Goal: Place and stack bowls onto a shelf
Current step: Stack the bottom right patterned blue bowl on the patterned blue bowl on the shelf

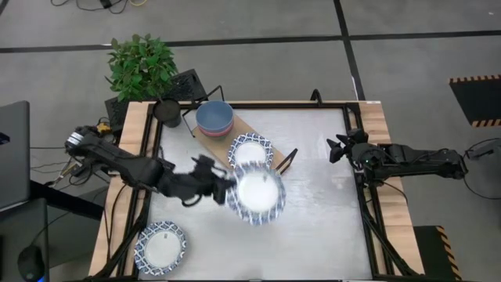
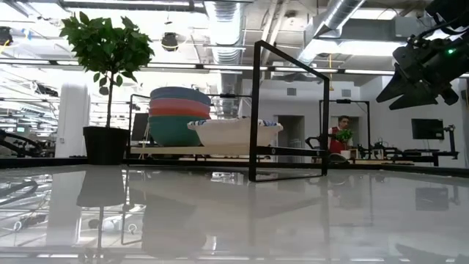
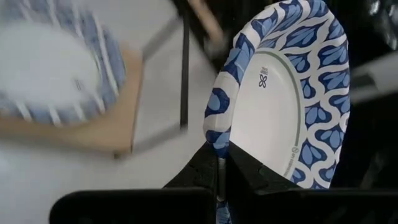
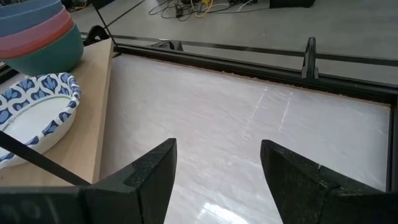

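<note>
The left gripper (image 3: pixel 219 163) has its fingers clenched on the rim of a patterned bowl (image 1: pixel 257 196), held just beside the shelf (image 1: pixel 243 133) — probably slightly above it — near the patterned bowl already there (image 1: pixel 250 150). The right gripper (image 1: pixel 338 148) waits released, farther from the shelf.

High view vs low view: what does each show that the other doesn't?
Only the high view: the left gripper shut on a patterned bowl held above the table, and another patterned bowl lying near the table's corner. Only the low view: the room behind, with a person far off. Both: the shelf carrying the stacked plain bowls and one patterned bowl, the plant, and the right gripper, open, off to the side.
</note>
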Controlling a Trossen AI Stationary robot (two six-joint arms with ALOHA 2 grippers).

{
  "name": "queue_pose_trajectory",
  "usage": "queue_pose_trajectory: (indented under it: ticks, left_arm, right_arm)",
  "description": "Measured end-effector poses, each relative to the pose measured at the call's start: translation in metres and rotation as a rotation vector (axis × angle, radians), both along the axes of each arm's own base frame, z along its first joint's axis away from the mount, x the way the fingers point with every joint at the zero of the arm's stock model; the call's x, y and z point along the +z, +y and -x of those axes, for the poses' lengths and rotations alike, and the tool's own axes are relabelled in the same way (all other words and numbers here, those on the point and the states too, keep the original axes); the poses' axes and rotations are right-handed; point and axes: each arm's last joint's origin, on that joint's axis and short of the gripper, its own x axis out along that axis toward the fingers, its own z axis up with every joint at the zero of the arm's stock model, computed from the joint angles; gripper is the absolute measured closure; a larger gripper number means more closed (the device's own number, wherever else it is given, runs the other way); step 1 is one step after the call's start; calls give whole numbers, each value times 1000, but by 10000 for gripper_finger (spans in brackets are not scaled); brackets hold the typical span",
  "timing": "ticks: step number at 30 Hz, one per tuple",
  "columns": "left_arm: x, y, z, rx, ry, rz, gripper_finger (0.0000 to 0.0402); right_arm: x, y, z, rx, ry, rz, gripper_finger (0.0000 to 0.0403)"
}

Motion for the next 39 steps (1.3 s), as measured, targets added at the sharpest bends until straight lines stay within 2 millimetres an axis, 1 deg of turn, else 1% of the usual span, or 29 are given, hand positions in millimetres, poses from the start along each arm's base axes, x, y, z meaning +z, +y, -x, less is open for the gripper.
queue_pose_trajectory:
  ticks: [2, 4, 8, 13, 20, 23, 25, 30, 33, 36, 39]
  left_arm:
    - [10, 12, 4, 63, -26, -48, 401]
    - [16, 23, 6, 127, -36, -85, 401]
    - [16, 45, 3, 216, -14, -117, 402]
    - [2, 71, -9, 294, 73, -128, 401]
    - [-19, 100, -29, 355, 152, -91, 401]
    - [-27, 112, -34, 398, 175, -81, 401]
    - [-32, 119, -37, 408, 195, -73, 401]
    - [-46, 130, -40, 357, 298, -13, 401]
    - [-51, 133, -36, 375, 352, 13, 401]
    - [-58, 136, -34, 396, 362, 35, 401]
    - [-61, 137, -32, 371, 394, 65, 401]
  right_arm:
    - [0, 0, 0, 0, 0, 0, 143]
    - [0, 0, 0, 0, 0, 0, 143]
    - [0, 0, 0, 0, 0, 0, 143]
    - [0, 0, 0, -1, 0, 1, 143]
    - [0, 0, 0, 0, 1, 1, 143]
    - [0, 0, 0, 0, 0, 1, 143]
    - [0, 0, 0, -1, 0, 0, 143]
    - [0, 0, 0, 0, 1, 0, 143]
    - [0, 0, 0, 0, 0, 0, 143]
    - [0, 0, 0, 0, 0, 0, 143]
    - [0, 0, 0, 0, 0, 0, 143]
